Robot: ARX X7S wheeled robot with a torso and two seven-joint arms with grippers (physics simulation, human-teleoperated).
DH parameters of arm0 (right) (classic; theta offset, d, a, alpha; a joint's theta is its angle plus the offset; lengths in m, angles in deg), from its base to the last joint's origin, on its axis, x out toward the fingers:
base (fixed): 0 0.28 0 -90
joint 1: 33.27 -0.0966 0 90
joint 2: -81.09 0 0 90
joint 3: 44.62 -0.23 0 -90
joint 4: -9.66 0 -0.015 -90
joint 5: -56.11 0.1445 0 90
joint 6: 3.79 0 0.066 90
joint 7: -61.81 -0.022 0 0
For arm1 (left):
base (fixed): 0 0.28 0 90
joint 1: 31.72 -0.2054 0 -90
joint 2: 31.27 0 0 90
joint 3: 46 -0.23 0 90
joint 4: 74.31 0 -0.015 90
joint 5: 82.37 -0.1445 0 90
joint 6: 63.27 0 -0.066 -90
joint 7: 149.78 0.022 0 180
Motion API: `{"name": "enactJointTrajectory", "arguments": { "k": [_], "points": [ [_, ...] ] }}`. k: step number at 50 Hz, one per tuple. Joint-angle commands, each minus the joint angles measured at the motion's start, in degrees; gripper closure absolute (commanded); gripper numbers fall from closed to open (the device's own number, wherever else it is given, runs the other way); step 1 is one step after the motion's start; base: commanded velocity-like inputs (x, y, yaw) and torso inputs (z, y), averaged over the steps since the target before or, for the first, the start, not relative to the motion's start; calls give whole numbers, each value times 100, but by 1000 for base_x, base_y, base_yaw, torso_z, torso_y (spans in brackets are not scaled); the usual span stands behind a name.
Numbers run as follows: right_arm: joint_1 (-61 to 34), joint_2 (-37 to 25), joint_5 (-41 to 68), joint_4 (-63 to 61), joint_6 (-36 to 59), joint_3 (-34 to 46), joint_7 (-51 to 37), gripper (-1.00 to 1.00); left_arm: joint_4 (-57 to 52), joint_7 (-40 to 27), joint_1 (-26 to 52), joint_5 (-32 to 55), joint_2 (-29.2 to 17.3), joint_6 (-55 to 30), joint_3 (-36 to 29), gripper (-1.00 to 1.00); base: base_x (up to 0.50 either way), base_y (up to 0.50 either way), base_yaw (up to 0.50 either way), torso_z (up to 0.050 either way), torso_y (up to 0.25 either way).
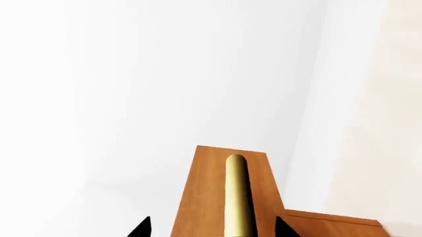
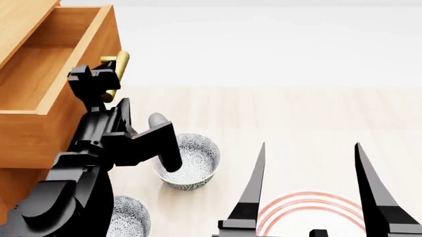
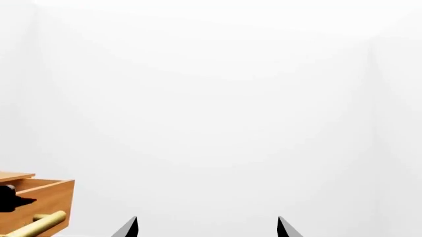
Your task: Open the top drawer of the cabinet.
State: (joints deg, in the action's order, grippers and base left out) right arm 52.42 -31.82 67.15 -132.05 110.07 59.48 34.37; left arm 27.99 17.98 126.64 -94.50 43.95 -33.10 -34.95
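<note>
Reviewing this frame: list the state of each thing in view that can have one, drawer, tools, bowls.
top drawer: pulled out, inside looks empty.
brass handle: between the left tool's fingers.
left tool: at the handle; grip cannot be confirmed.
right tool: open, empty.
bowl: upright, on the table.
second bowl: upright, partly hidden.

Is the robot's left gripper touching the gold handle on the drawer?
Cannot tell. In the head view the left gripper overlaps the brass handle of the pulled-out top drawer, but no contact or gap shows. The left wrist view shows only fingertips flanking it.
</note>
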Motion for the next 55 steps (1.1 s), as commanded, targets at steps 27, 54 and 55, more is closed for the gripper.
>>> {"name": "enactJointTrajectory", "arguments": {
  "k": [27, 54, 55],
  "points": [
    [-30, -64, 46, -16, -11, 57, -69, -100, -3194, 483, -466, 1478, 244, -589, 3602, -100, 0, 0, 0, 0, 0],
    [-73, -98, 59, -4, 11, 135, -118, -100, -2569, 546, 1006, 2286, 997, -3013, 5457, -100, 0, 0, 0, 0, 0],
    [-71, -100, 61, -5, 8, 133, -120, -100, -2492, 439, 1057, 2511, 993, -3013, 5545, -100, 0, 0, 0, 0, 0]
  ]
}}
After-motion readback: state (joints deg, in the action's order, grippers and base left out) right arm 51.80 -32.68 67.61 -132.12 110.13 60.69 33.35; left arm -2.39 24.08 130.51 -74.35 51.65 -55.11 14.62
